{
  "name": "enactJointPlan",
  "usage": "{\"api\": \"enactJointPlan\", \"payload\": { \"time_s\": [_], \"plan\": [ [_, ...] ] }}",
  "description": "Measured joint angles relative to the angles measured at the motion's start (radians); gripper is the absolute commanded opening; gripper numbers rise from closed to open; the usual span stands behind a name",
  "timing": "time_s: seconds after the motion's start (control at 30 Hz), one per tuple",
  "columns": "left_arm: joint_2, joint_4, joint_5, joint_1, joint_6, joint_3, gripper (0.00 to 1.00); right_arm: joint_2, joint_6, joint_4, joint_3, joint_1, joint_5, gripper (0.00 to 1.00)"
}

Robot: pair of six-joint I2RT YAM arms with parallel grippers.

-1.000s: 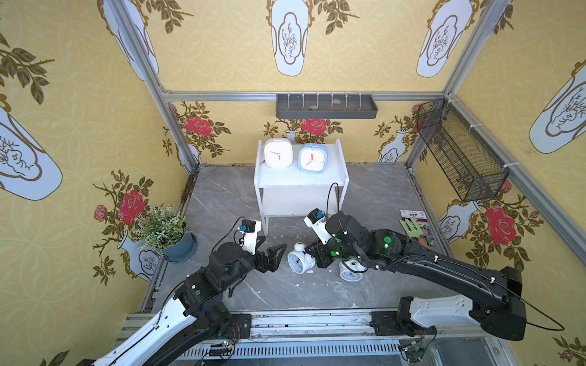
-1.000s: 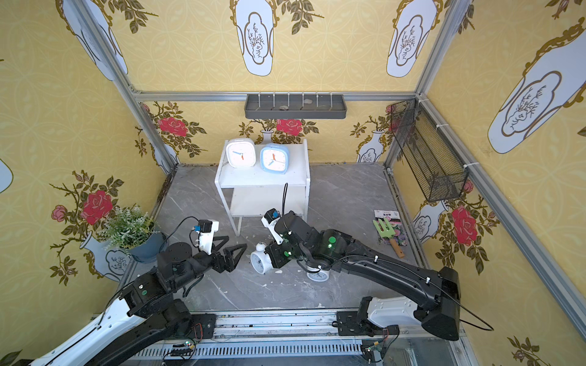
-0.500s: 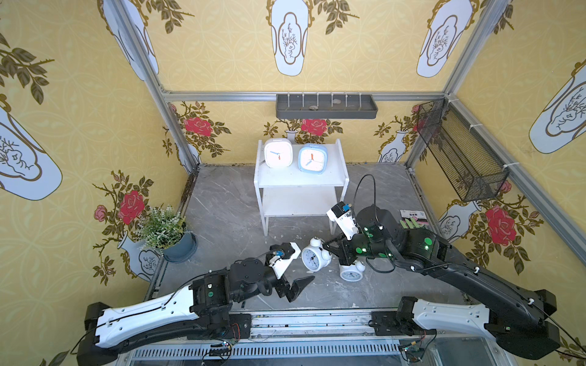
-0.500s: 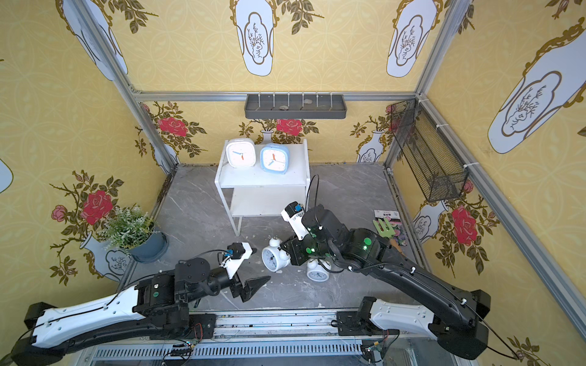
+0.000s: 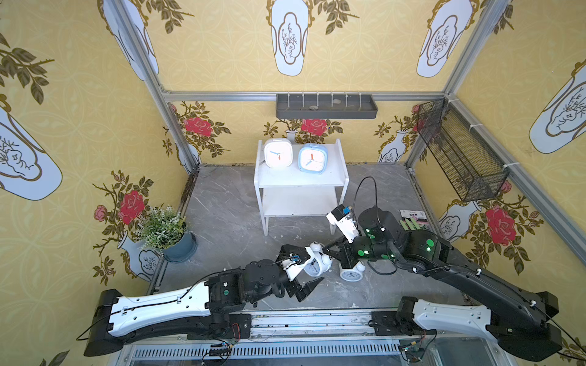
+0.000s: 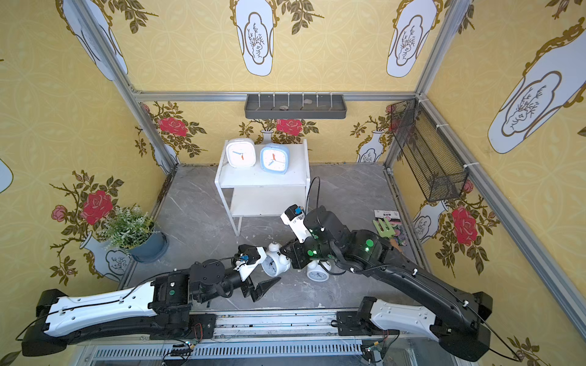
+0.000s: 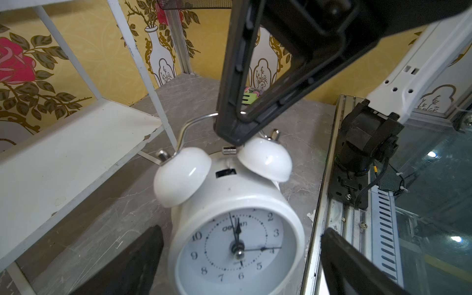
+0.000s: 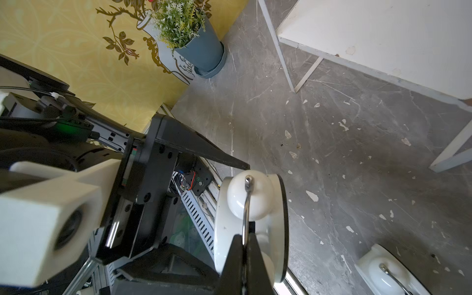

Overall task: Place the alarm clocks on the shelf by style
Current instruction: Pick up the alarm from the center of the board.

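A white twin-bell alarm clock (image 5: 317, 262) (image 6: 274, 262) hangs well above the floor in front of the shelf (image 5: 298, 181) (image 6: 263, 179). My right gripper (image 5: 329, 251) (image 8: 245, 245) is shut on its wire handle (image 7: 196, 122). My left gripper (image 5: 312, 265) (image 7: 240, 255) is open, one finger (image 7: 132, 263) on each side of the clock body (image 7: 237, 199), apart from it. A second twin-bell clock (image 5: 351, 273) (image 8: 383, 273) stands on the floor beside it. The white square clock (image 5: 278, 153) and the light blue one (image 5: 312, 157) stand on the shelf's top board.
A potted plant (image 5: 165, 231) stands at the left wall. A grey wall tray (image 5: 326, 106) hangs at the back and a black mesh basket (image 5: 459, 155) on the right wall. A green tool on a packet (image 5: 412, 221) lies at the right. The rail (image 5: 310, 320) runs along the front.
My left arm has swung in low from the left, and its open jaws now flank the held clock. The right gripper has carried the clock a little to the right.
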Motion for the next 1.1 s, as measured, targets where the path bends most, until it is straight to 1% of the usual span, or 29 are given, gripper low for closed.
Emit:
{"api": "enactJointPlan", "payload": {
  "time_s": [0.17,0.27,0.6,1.1],
  "plan": [
    [0.0,0.008,-0.016,0.0,0.007,0.0,0.99,0.014,0.0,0.003,0.002,0.0,-0.014,0.0],
    [0.003,0.01,-0.022,0.0,0.012,0.0,0.94,0.023,0.0,0.003,0.006,0.0,-0.023,0.0],
    [0.001,0.009,-0.043,-0.001,0.027,0.0,0.96,0.029,0.0,0.034,0.011,0.0,-0.028,0.01],
    [0.003,-0.008,-0.069,-0.001,0.03,0.0,0.88,0.048,0.0,0.031,0.031,0.0,-0.032,0.01]
  ]
}}
